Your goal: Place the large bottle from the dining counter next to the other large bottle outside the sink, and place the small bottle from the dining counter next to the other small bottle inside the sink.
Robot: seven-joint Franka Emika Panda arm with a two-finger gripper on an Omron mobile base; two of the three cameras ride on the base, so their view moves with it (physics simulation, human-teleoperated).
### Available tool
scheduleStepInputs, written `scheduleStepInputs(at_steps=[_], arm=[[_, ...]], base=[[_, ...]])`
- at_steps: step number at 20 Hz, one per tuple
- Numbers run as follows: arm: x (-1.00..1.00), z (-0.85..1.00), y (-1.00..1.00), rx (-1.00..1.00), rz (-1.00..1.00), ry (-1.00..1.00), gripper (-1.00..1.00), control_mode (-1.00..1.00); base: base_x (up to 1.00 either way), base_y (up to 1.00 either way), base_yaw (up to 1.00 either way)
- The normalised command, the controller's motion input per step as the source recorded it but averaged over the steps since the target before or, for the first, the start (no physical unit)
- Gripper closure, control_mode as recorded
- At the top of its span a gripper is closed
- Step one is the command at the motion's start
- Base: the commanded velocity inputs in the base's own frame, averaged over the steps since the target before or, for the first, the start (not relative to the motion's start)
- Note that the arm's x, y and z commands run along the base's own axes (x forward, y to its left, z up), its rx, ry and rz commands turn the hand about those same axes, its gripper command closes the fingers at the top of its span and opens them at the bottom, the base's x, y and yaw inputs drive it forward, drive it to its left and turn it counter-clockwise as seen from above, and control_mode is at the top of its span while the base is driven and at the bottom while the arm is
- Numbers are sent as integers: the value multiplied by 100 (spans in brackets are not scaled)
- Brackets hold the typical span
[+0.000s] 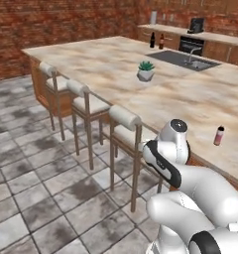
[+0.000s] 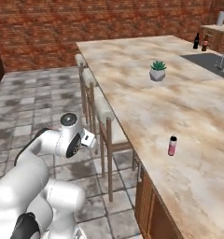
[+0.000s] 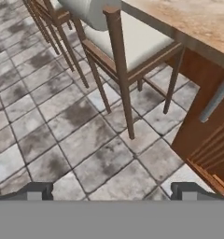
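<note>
The small bottle (image 1: 219,135) (image 2: 172,145), pinkish-white, stands upright on the dining counter (image 1: 106,62) (image 2: 132,60) near its front edge. Far down the counter, two tall dark large bottles (image 1: 152,39) (image 2: 196,40) stand side by side to the left of the sink (image 1: 176,58) (image 2: 205,59). The other small bottle is hidden from these views. My gripper (image 3: 112,191) is open, with its fingertips (image 3: 35,190) wide apart and nothing between them. It hangs low beside the counter, facing the tiled floor and the nearest stool (image 3: 128,42), well short of the small bottle.
Three cushioned stools (image 1: 123,119) (image 2: 103,109) line the counter's near side. A small potted plant (image 1: 146,71) (image 2: 157,71) sits mid-counter. The reddish cabinet front with a metal handle (image 3: 216,98) is close on the right of the hand view. Grey tiled floor (image 1: 36,173) lies open to the left.
</note>
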Motion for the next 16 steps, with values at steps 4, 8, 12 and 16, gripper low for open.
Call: scheduleStepInputs(at_steps=[4,8,12,16], arm=[[0,0,0,0,0,0,-100,100],[0,0,0,0,0,0,-100,100],[0,0,0,0,0,0,-100,100],[0,0,0,0,0,0,-100,100]], base=[[-23,79,-49],[-26,80,-48],[-21,66,-48],[-13,57,-48]])
